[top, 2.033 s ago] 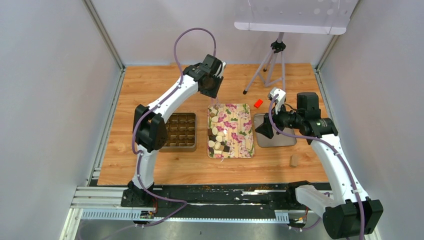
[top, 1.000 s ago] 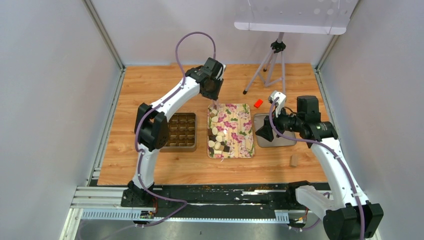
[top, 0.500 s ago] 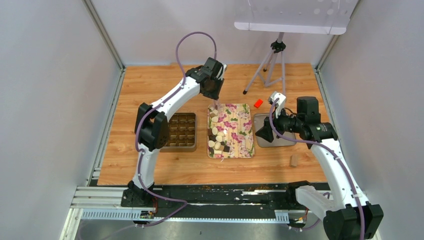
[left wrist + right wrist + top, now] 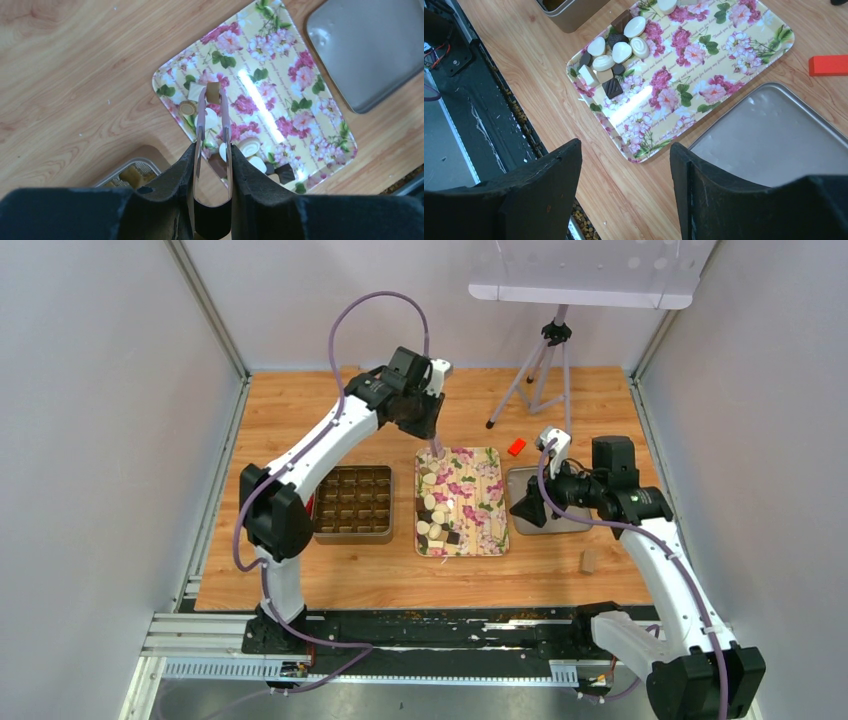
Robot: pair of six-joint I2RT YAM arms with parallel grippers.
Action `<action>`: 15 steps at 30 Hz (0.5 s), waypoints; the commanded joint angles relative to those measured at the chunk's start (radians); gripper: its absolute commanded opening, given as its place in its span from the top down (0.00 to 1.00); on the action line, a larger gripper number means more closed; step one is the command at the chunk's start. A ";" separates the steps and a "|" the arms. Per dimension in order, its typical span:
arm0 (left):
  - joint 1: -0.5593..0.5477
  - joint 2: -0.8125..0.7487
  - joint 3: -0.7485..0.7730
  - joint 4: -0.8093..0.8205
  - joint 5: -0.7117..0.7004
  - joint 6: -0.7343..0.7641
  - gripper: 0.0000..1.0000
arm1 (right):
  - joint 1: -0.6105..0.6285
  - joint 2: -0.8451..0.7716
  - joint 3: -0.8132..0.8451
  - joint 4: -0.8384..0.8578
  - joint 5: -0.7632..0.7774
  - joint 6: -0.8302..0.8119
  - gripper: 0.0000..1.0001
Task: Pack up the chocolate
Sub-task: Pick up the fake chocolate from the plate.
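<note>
On a wooden worktop [image 4: 300, 580], a floral tray [image 4: 487, 502] lay at the middle, with the chocolate [image 4: 435, 512], round and square pieces in dark brown, cream and tan, bunched along the tray's left edge. The left gripper [image 4: 213, 97] hung over the tray's far left corner, its thin jaws closed on one tan square piece [image 4: 213, 90]. The right gripper [image 4: 624, 150] hovered above the tray's right edge with jaws wide apart and holding nothing; a grey metal pan [image 4: 769, 135] lay just beside that edge, and a divided tin [image 4: 355, 503] sat just off the tray's left edge.
</note>
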 commanded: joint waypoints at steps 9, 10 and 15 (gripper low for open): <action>0.031 -0.392 -0.196 -0.160 -0.033 0.239 1.00 | -0.005 -0.021 -0.039 0.075 -0.026 0.025 0.35; 0.040 -0.414 -0.211 -0.175 -0.056 0.242 1.00 | -0.005 -0.019 -0.044 0.085 -0.029 0.031 0.35; 0.144 -0.477 -0.301 -0.175 -0.068 0.247 1.00 | -0.005 -0.011 -0.068 0.134 -0.039 0.056 0.36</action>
